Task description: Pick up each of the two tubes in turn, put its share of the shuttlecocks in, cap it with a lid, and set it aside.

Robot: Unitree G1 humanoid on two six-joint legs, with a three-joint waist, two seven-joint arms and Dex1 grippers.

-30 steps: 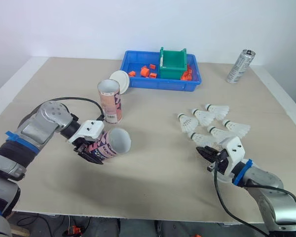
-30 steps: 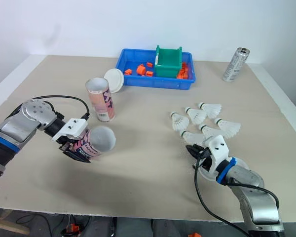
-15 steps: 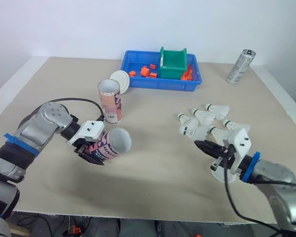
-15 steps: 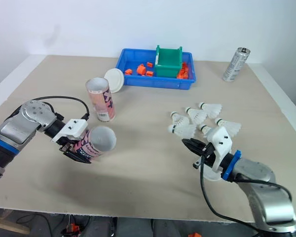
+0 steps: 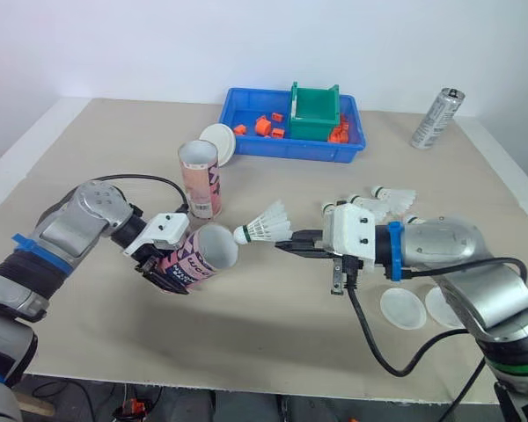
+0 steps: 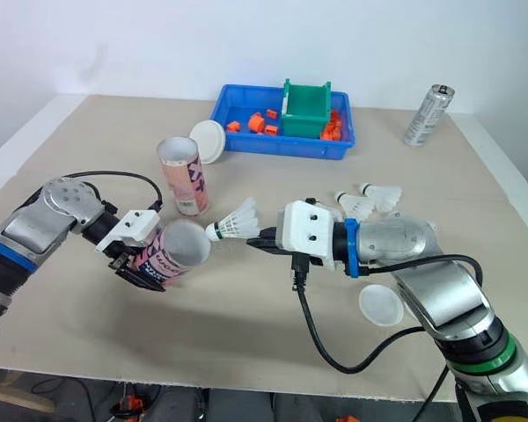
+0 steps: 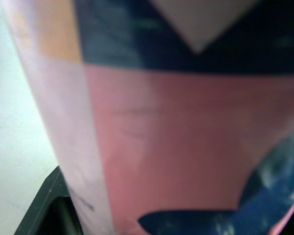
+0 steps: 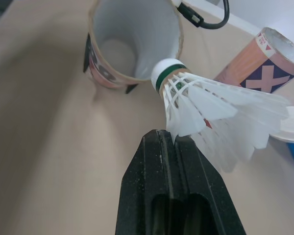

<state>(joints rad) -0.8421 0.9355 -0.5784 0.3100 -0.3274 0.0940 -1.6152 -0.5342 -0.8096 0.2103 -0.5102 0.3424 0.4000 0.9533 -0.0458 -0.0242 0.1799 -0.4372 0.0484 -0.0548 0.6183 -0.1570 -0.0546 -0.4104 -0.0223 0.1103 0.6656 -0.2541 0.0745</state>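
With the right gripper point(image 8: 170, 138) nipped tight on the feather skirt of a shuttlecock point(image 5: 262, 224), points its cork nose at the open mouth of the pink tube point(image 5: 202, 255), just short of entry, the left gripper point(image 5: 163, 271) clasping that tube's body and tilting it to receive.

On my left wrist feed the tube point(image 7: 186, 147) sat pressed right up against the lens, its wall curving away along 1 edge. I could make out a pink field, dark blue bands across it, a cream wedge and an orange patch. 1 black finger point(image 7: 46, 210) showed against the tube's pale edge, with the light table point(image 7: 12, 127) beyond.
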